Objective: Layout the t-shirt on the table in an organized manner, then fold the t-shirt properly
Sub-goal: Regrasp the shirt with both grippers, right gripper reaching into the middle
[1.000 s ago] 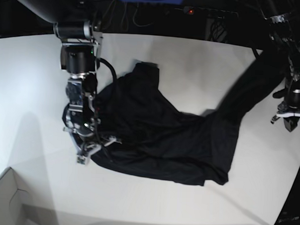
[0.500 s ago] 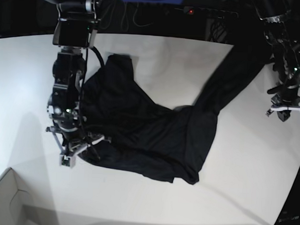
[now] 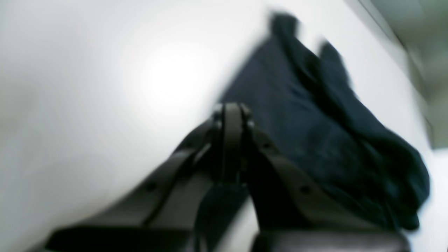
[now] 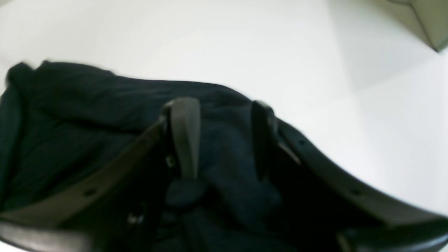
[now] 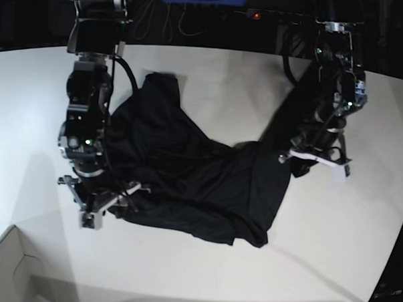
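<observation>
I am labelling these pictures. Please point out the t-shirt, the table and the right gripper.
t-shirt (image 5: 187, 170), base view, on the crumpled middle of the body.
table (image 5: 225, 78), base view, on bare white top behind the shirt.
right gripper (image 4: 224, 136), right wrist view, midway between its fingertips, over black fabric.

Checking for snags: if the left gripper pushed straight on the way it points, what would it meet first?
Probably the t-shirt: beyond the left gripper, dark fabric lies just right of its line, then white table. Blur makes depth uncertain.

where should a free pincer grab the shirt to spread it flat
Judging by its pose, take the bottom corner of the shirt, coming from the near table edge. That corner lies loose and pointed on bare tabletop, away from the bunched middle, so pulling outward should open it.
</observation>
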Robot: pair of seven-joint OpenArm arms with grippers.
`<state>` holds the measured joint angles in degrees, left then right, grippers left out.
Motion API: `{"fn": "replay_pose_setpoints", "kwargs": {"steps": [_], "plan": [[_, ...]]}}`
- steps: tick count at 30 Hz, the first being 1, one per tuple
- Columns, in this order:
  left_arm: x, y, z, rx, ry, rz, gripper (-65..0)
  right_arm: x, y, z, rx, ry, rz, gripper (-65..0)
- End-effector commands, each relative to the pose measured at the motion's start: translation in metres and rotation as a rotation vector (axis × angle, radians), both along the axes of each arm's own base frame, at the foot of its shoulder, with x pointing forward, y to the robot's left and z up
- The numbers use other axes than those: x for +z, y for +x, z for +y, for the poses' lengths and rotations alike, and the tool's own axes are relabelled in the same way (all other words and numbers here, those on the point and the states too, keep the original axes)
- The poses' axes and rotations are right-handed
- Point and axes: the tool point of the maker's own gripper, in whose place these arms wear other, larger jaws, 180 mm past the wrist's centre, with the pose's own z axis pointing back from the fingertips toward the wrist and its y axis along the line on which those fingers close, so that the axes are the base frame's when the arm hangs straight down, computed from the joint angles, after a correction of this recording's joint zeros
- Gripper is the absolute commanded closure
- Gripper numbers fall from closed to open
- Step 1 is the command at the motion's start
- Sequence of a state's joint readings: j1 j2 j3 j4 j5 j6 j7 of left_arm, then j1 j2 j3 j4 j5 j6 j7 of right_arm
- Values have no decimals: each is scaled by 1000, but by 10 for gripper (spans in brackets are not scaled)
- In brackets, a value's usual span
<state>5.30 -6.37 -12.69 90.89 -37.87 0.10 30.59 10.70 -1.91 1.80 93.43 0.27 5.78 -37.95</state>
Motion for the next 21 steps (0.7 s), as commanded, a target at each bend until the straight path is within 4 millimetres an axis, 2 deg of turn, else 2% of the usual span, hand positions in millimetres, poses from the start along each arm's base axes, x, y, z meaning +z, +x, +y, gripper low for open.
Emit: {"fn": "replay_pose_setpoints", "kwargs": {"steps": [1, 3, 5, 7, 9, 10, 13, 18, 21], "plan": [[7, 7, -5, -19, 10, -31, -5, 16, 5, 12, 36, 0, -55, -256], [-3, 12, -26, -70, 1, -4, -5, 12, 4, 28, 79, -6, -46, -256], [-19, 13, -34, -93, 5, 38, -4, 12, 2, 47, 131, -15, -46, -256], [-37, 10, -32, -95, 26, 85, -4, 12, 0, 68, 208, -43, -47, -256], [-54, 5, -27, -88, 47, 130, -4, 3, -1, 86, 272, -108, -32, -256], [-56, 7, -25, -89, 57, 132, -4, 3, 4, 94, 299, -146, -35, -257], [-61, 8, -12, -58, 104, 113, -4, -19, 14, 124, 401, -235, -3, -277], [-71, -7, 13, -32, 173, 116, -4, -42, 42, 129, 438, -277, 22, -373], [-75, -14, 25, -28, 195, 128, -4, -50, 56, 130, 449, -274, 7, -402]]}}
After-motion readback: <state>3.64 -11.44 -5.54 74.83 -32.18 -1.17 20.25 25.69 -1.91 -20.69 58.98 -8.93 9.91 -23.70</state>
